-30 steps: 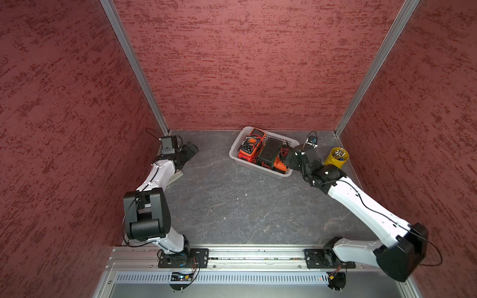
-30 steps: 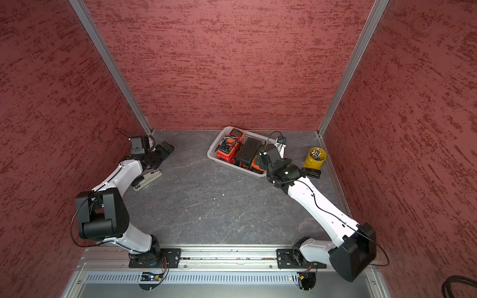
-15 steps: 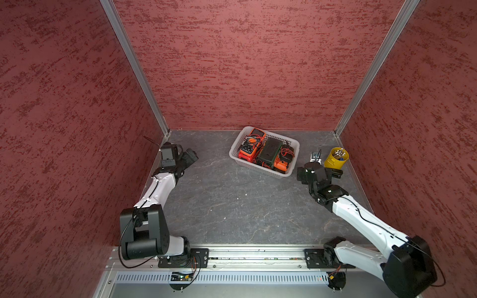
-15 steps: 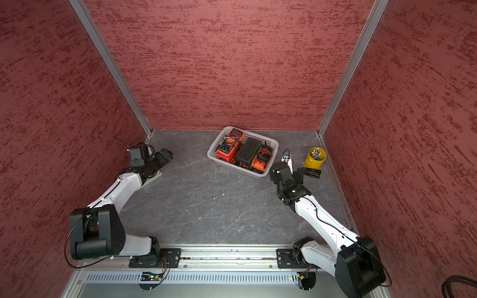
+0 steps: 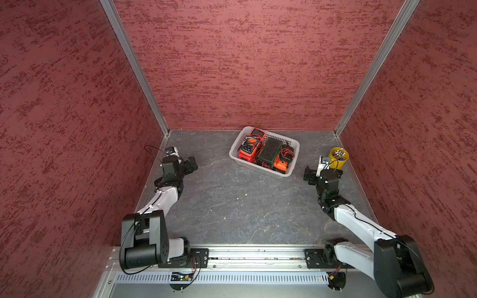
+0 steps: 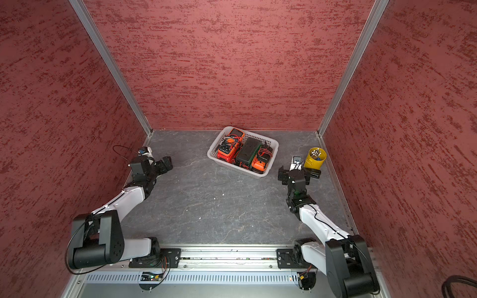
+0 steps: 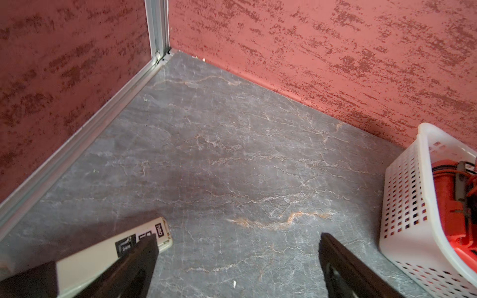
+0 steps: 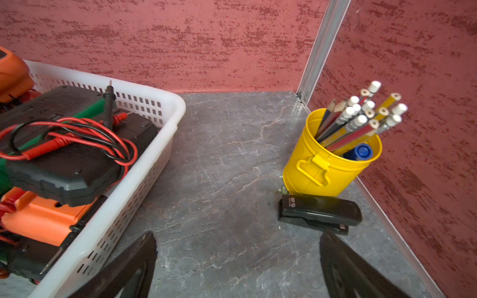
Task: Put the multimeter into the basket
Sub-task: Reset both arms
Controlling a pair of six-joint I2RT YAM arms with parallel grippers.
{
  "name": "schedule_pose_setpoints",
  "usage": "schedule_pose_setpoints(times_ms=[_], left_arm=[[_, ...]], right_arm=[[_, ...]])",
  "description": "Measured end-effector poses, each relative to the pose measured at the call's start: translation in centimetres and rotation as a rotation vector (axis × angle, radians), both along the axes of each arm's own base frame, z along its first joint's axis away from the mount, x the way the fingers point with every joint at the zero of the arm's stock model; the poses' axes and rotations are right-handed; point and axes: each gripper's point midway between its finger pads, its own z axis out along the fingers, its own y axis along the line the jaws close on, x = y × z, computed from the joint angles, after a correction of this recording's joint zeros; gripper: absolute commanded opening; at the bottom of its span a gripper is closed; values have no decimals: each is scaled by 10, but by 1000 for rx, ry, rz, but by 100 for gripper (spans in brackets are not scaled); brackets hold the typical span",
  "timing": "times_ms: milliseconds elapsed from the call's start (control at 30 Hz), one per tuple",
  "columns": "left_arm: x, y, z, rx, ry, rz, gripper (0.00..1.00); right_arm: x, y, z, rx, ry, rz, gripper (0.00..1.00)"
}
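Observation:
The white perforated basket (image 5: 263,172) (image 6: 240,170) stands at the back middle of the grey floor in both top views. In it lie an orange multimeter (image 5: 249,149), a black and green one (image 5: 269,152) (image 8: 64,165) and another orange one (image 5: 281,163) (image 8: 38,219), with red and black leads tangled over them. My left gripper (image 5: 189,165) (image 7: 236,241) is open and empty by the left wall, well left of the basket (image 7: 413,211). My right gripper (image 5: 318,174) (image 8: 237,240) is open and empty over bare floor just right of the basket (image 8: 144,180).
A yellow cup (image 5: 338,156) (image 8: 330,160) full of pencils stands in the back right corner, with a black stapler (image 8: 318,212) lying in front of it near my right gripper. A white and black stapler lies under my left gripper by the left wall. Red walls close three sides.
My right arm has drawn back from over the basket to the floor beside the yellow cup. My left arm has pulled back a little along the left wall. Both grippers stayed open.

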Motion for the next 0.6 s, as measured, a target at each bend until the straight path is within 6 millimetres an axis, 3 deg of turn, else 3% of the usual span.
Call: schedule_pose_setpoints(times_ms=[233, 433, 600], left_arm=[[-8, 2, 0, 92, -75, -36, 100], [-13, 14, 5, 90, -141, -26, 100], [-5, 5, 15, 81, -183, -85, 100]], right_arm=[[0, -2, 2, 32, -65, 22, 99], [3, 1, 9, 44, -95, 45, 99], [5, 2, 8, 45, -98, 51, 99]])
